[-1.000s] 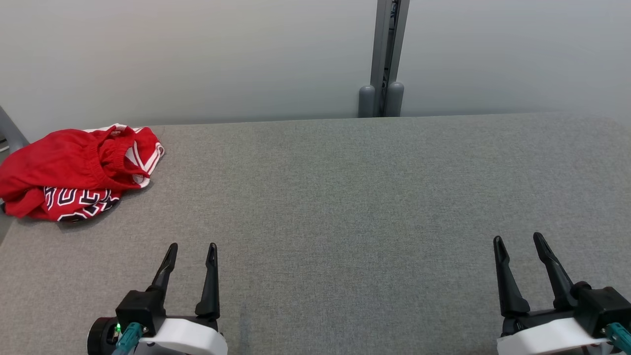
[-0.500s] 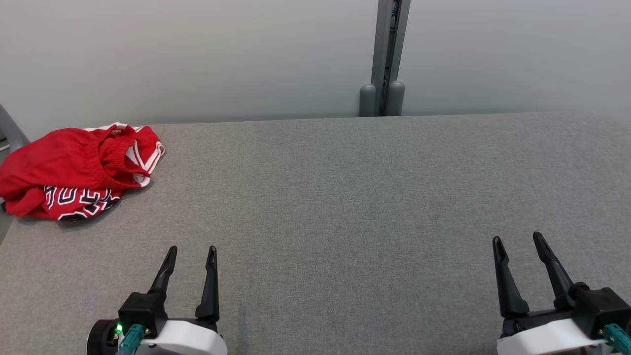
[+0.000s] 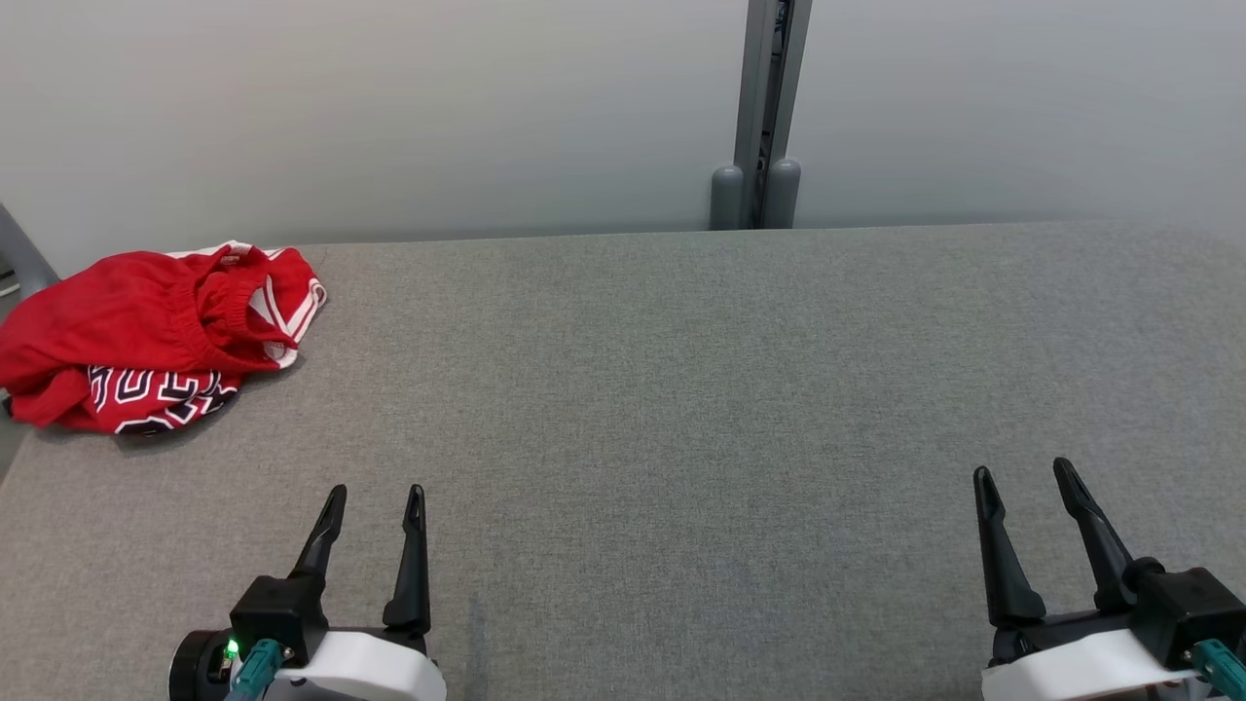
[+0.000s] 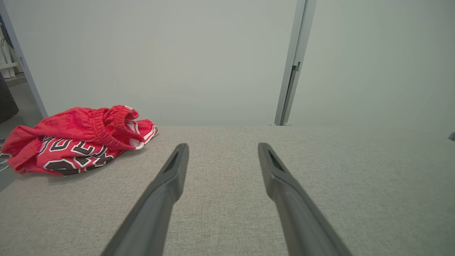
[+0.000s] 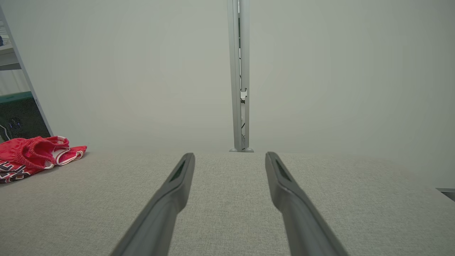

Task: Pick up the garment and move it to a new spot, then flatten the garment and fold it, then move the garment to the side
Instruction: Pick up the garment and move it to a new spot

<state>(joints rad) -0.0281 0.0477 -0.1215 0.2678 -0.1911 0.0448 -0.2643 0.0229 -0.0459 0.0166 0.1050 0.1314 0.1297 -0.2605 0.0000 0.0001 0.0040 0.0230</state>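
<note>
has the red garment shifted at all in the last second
No. The red garment sits at the same far-left corner of the grey table, just as far from the wall post.

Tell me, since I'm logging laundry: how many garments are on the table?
1. The crumpled red fabric garment with white trim lies at the far left corner of the grey fabric table. Another could be bundled inside it.

Grey fabric table (image 3: 681,389), pale wall (image 3: 389,107), grey post (image 3: 769,88)
</note>
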